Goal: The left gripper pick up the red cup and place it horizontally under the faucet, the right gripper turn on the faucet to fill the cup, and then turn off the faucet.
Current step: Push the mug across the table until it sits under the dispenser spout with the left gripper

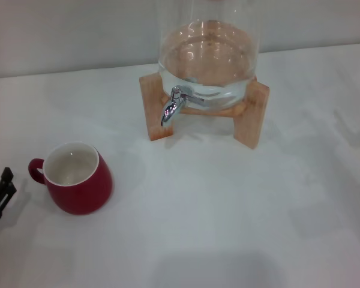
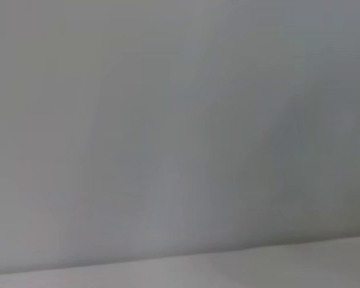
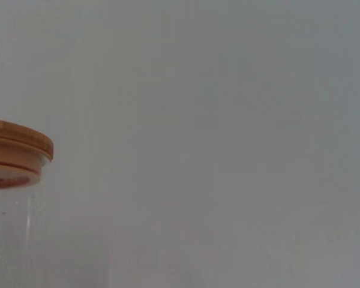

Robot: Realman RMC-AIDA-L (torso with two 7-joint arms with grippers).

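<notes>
One red cup (image 1: 76,178) upright near left, left gripper (image 1: 0,195) just beside, finger state unclear; one faucet (image 1: 173,105) far.

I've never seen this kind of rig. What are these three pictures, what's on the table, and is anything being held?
It is a two-armed robot. The head view looks down on a white table. On it stand a red cup, upright and empty, and a glass dispenser on a wooden stand, with a chrome faucet. The left gripper sits beside the cup, holding nothing. The right gripper barely shows at the right edge. The left wrist view shows only wall and a strip of the table; the right wrist view shows the dispenser's wooden lid.
</notes>
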